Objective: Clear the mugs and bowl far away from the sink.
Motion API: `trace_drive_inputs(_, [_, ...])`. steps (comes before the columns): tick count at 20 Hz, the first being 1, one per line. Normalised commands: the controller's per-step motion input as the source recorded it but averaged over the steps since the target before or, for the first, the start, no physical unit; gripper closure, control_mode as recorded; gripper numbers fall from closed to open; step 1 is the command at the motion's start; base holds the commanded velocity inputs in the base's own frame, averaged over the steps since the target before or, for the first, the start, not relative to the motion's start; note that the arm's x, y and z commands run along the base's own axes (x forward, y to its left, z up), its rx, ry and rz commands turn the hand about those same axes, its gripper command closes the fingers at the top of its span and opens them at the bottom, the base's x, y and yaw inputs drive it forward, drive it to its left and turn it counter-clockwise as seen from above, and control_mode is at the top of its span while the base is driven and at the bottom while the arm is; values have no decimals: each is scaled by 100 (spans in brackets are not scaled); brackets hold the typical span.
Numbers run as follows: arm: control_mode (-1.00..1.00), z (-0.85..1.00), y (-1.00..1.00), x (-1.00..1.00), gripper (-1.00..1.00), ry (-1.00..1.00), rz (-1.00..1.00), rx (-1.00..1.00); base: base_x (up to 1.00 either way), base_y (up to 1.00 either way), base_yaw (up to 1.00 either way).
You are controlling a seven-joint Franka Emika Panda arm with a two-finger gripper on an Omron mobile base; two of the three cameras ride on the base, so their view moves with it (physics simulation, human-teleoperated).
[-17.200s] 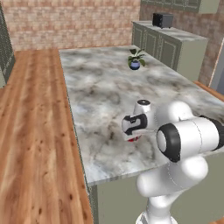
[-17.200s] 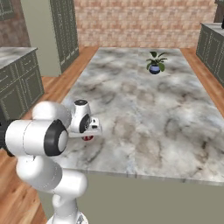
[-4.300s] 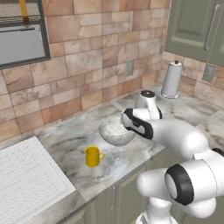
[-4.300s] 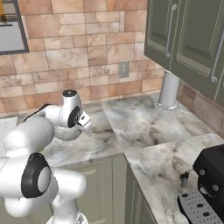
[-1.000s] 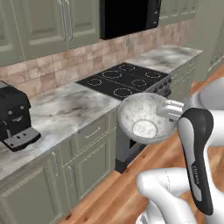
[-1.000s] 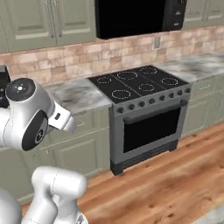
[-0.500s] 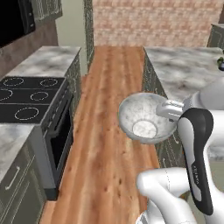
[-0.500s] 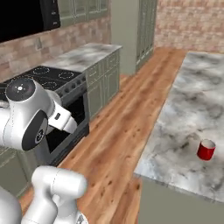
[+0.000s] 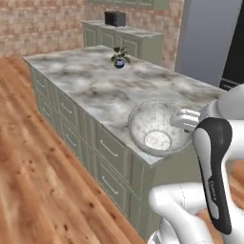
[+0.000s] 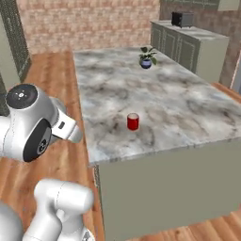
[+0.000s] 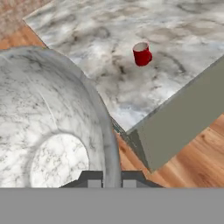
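Speckled grey, the bowl [image 9: 157, 129] is carried in the air just off the counter's [image 10: 188, 106] near corner, the pincer [image 11: 112, 178] clenched on its rim with one finger on each side of the wall. It is held by a thin edge only, and the wide body hangs out to one side of the grip, so I judge it could twist or slip out and fall to the wooden floor [image 9: 33, 181] if the arm swings sharply. The red mug [image 10: 133, 121] stands on the counter near that same corner, a little in from the edge; setting the bowl down too close could knock it over or push it off. A low approach could also strike the counter's edge.
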Motion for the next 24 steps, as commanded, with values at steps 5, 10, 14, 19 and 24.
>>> trace_drive_inputs(5, [100,0,0,0,100,0,0,0,17,-100,-16])
trace_drive_inputs(10, [100,0,0,0,100,0,0,0,20,-100,4])
trace_drive_inputs(14, [100,0,0,0,100,0,0,0,30,-100,3])
trace_drive_inputs(19, [100,0,0,0,100,0,0,0,43,-100,7])
trace_drive_inputs(24, [100,0,0,0,100,0,0,0,83,-71,-10])
